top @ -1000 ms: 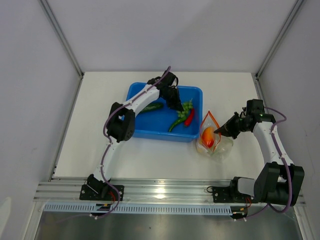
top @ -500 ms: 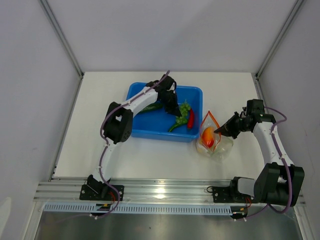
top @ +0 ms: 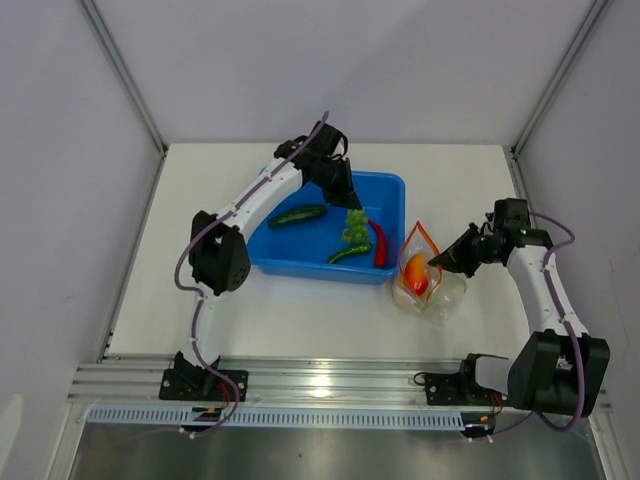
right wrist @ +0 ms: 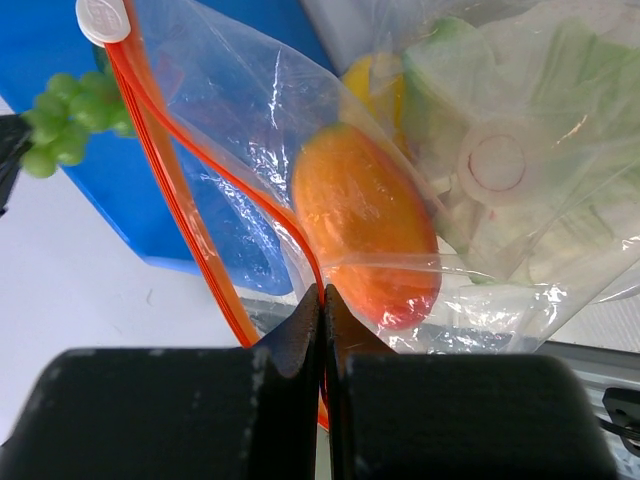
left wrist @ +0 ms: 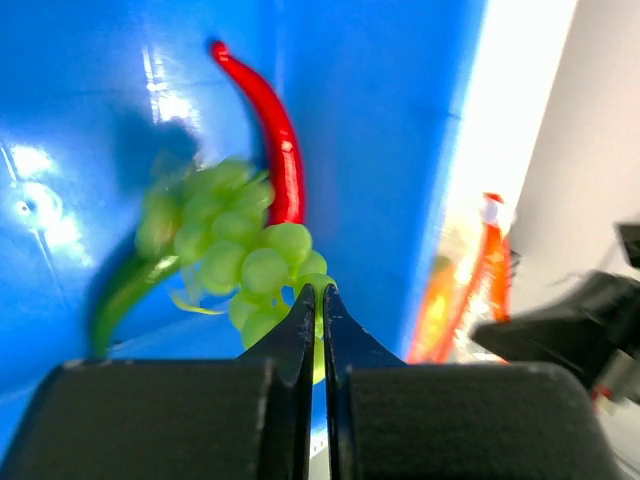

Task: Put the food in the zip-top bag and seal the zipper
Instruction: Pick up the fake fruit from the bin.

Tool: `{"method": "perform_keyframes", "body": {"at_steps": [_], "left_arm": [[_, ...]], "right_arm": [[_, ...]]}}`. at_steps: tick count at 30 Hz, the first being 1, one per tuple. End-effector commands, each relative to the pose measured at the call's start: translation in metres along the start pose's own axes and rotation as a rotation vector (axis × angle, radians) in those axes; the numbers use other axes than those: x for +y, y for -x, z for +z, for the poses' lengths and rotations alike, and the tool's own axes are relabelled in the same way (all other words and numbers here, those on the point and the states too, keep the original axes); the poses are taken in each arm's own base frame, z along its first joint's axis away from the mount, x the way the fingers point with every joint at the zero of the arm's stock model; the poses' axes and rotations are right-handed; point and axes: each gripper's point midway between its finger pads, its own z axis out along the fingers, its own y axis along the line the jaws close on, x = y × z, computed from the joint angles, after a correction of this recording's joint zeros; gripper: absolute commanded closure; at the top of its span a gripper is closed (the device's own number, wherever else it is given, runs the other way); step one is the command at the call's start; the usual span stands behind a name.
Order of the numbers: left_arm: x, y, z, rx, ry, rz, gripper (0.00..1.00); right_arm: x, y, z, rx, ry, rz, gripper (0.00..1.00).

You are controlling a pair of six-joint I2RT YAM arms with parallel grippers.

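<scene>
My left gripper [top: 351, 207] is shut on the stem of the green grape bunch [top: 354, 229] and holds it above the blue tub [top: 300, 255]. In the left wrist view the bunch [left wrist: 240, 255] hangs at the fingertips, over the red chili [left wrist: 275, 140]. The dark green cucumber [top: 297, 214] and the red chili [top: 380, 243] lie in the tub. My right gripper [top: 437, 262] is shut on the orange-red zipper strip [right wrist: 300, 250], holding the clear bag [top: 428, 285] open. An orange fruit [right wrist: 365, 230], a yellow fruit [right wrist: 375, 90] and a pale green leafy vegetable are inside the bag.
A green pod [top: 342, 253] lies in the tub beside the chili. The tub's right wall stands between the grapes and the bag's mouth [left wrist: 485, 260]. The zipper's white slider [right wrist: 103, 18] sits at the strip's far end. Grey walls enclose the table.
My left gripper has lifted the grape bunch off the tub floor and shifted it slightly left, uncovering the chili and pod. The right gripper and the bag have not moved.
</scene>
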Motion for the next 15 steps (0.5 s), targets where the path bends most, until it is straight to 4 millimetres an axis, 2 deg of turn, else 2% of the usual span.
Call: {"method": "perform_keyframes", "body": {"at_steps": [1, 5, 6, 9, 10, 15], "left_arm": [[-0.041, 0.007, -0.053, -0.081, -0.094, 0.06, 0.99], [-0.061, 0.005, -0.083, -0.118, -0.161, 0.065, 0.99], [-0.069, 0.003, -0.099, -0.138, -0.185, 0.074, 0.99], [-0.079, -0.002, -0.115, -0.149, -0.225, 0.074, 0.99], [-0.085, -0.007, -0.126, -0.147, -0.253, 0.081, 0.99], [-0.106, -0.028, -0.149, -0.13, -0.341, 0.124, 0.99]], "right_arm": [[0.013, 0.002, -0.008, -0.038, 0.029, -0.07, 1.0], [0.012, 0.001, -0.007, -0.04, 0.019, -0.082, 1.0], [0.013, 0.001, -0.007, -0.044, 0.018, -0.087, 1.0], [0.016, 0.0, -0.007, -0.046, 0.023, -0.094, 1.0], [0.017, -0.001, -0.006, -0.045, 0.023, -0.1, 1.0], [0.018, -0.004, -0.007, -0.045, -0.007, -0.117, 1.0]]}}
